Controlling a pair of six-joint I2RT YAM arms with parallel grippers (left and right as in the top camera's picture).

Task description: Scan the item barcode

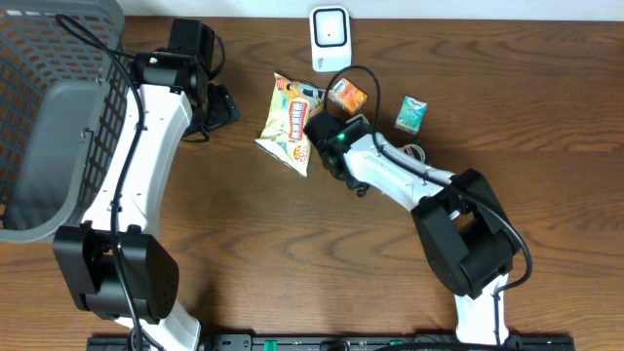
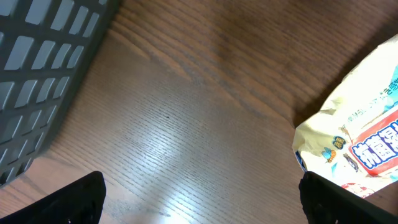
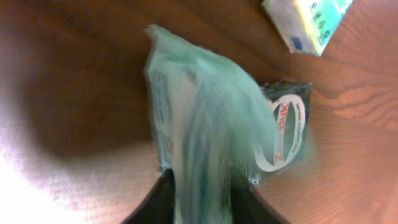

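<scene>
Reading the right-hand grip on a green packet

The right gripper (image 3: 202,208) has a pale green packet (image 3: 205,124) between its dark fingers (image 3: 155,202). The gap is narrow, but the packet is smeared with blur, so I cannot tell whether the jaws clamp it or stand slack beside it. Going by the task, this packet is likely the item to scan. It is taken by one end, probably so its faces stay free for the white scanner (image 1: 330,37), which stands at the far edge of the table (image 1: 585,195), near the gripper but apart from it.

The left gripper (image 2: 199,202) stands wide with nothing between its fingertips. It is over bare wood between the grey basket (image 2: 43,74) and the yellow snack bag (image 2: 354,137) (parked out of the way, I would guess).

The overhead view gives the layout. The right arm reaches across to just beside the snack bag, with an orange box (image 1: 346,95) and a small green box (image 1: 411,113) close by. The packet itself is hidden under the wrist there. Only the right wrist view shows it, along with a dark green pack (image 3: 286,134) lying on the wood behind it. Only the left wrist view shows that the left fingers are empty.
</scene>
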